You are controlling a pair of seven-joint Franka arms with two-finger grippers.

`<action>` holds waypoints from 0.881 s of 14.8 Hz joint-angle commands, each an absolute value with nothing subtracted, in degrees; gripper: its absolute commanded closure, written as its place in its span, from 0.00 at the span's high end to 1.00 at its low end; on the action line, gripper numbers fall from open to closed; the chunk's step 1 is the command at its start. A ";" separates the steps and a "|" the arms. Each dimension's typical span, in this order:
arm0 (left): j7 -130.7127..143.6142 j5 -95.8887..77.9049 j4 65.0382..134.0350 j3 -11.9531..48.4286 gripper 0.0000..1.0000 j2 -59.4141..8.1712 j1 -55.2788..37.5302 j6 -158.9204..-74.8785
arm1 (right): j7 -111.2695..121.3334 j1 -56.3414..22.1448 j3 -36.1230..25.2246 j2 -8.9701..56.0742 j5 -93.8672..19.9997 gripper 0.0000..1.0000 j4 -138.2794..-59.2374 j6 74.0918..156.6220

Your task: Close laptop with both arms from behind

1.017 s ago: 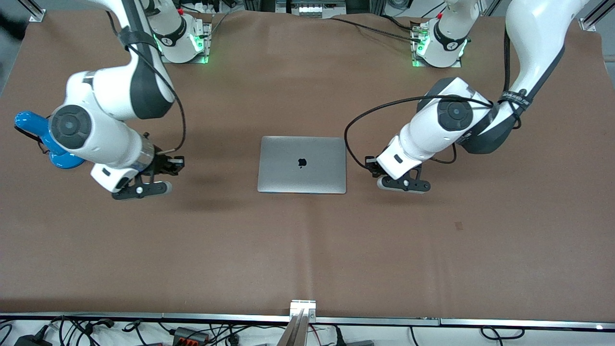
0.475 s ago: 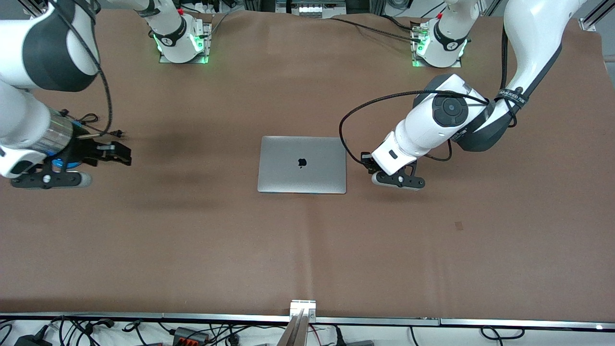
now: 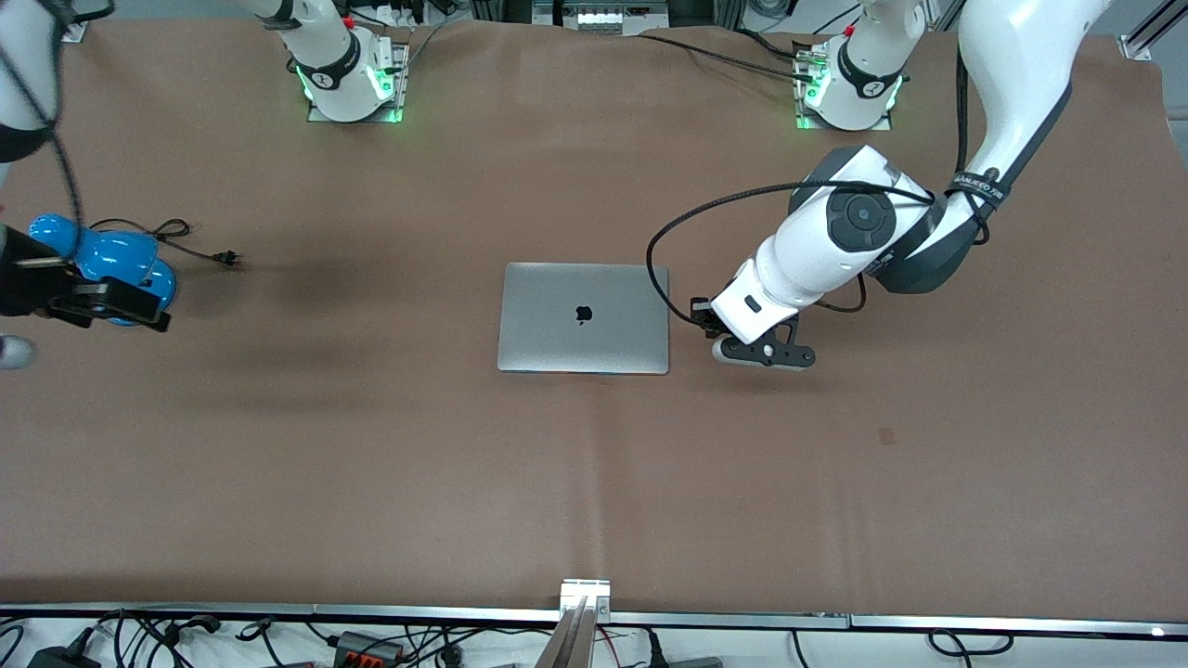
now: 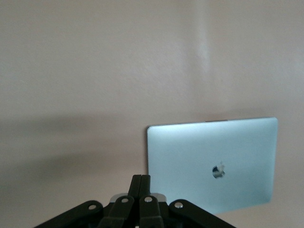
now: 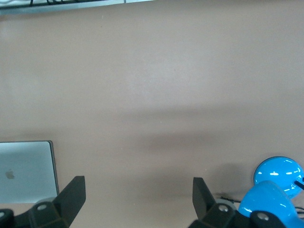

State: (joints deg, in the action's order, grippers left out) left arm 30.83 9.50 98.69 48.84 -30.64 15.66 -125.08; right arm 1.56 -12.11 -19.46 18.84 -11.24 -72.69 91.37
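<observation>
The laptop [image 3: 583, 317] lies shut and flat in the middle of the table, with its apple logo facing up. It also shows in the left wrist view [image 4: 211, 166] and in the right wrist view [image 5: 26, 171]. My left gripper [image 3: 702, 314] is shut and empty, well above the table beside the laptop's edge toward the left arm's end; its closed fingertips show in the left wrist view [image 4: 141, 178]. My right gripper [image 3: 139, 311] is open and empty. It is well away from the laptop at the right arm's end of the table, over a blue object. Its spread fingers show in the right wrist view [image 5: 137, 186].
A blue rounded object [image 3: 102, 260] with a black cord and plug [image 3: 223, 258] lies at the right arm's end of the table; it also shows in the right wrist view [image 5: 275, 185]. The brown table cover [image 3: 594, 482] lies under everything.
My right arm has swung away from the laptop toward its end of the table, ending over the blue object. My left gripper has crept a little closer to the laptop's edge.
</observation>
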 commanded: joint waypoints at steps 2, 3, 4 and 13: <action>13.73 -8.67 99.93 36.76 0.00 -20.85 10.73 -124.46 | 1.67 1.40 -4.50 16.44 -6.88 1.00 -73.30 90.70; 13.36 -8.79 100.28 34.39 0.00 -19.09 9.24 -123.41 | 1.67 1.49 -3.79 16.35 -4.85 1.00 -73.39 90.62; 13.27 -9.31 100.37 32.02 0.00 -17.25 7.84 -121.14 | 1.58 1.49 -3.34 16.35 -4.14 1.00 -73.39 90.70; 9.23 -9.23 99.76 12.40 0.00 -4.05 1.76 -99.68 | 1.67 2.11 -1.23 10.92 -1.85 1.00 -81.71 92.55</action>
